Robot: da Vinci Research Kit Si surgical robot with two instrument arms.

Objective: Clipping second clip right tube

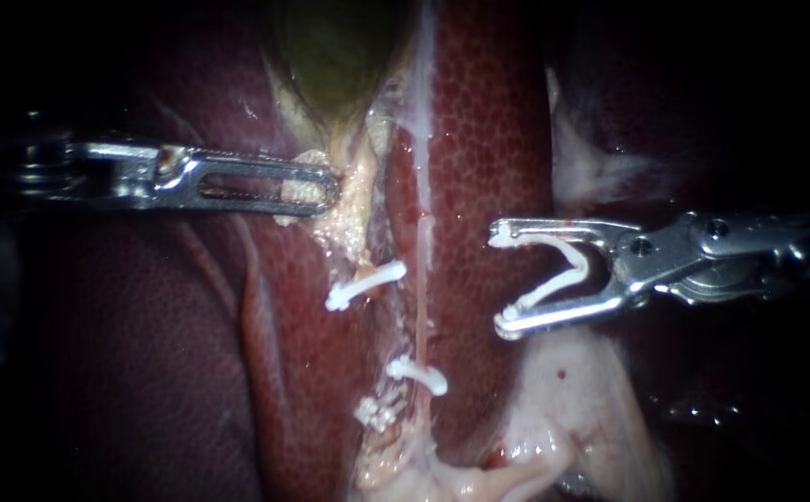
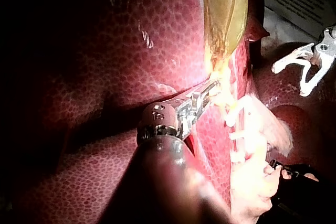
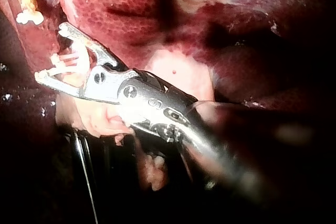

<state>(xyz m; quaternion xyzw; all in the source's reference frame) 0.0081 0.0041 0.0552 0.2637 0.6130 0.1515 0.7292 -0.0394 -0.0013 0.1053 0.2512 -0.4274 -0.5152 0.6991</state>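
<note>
Open clip [image 1: 563, 274] ready beside the right tube [image 1: 420, 307]
The right instrument [image 1: 501, 279], claw wide around it, hangs apart from the tube; thin, soft, probably slippery, take it gently on its bare stretch. The left instrument [image 1: 321, 186] claw pinches pale tissue [image 1: 349, 200] beside it

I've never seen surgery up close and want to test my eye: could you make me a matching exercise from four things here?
1 gallbladder
2 left instrument
3 open clip
4 lower shut clip

a across a thin tube
b greenish-yellow
c jaws shut on pale tissue
d held by the right instrument

Pairs: 1-b, 2-c, 3-d, 4-a
</note>
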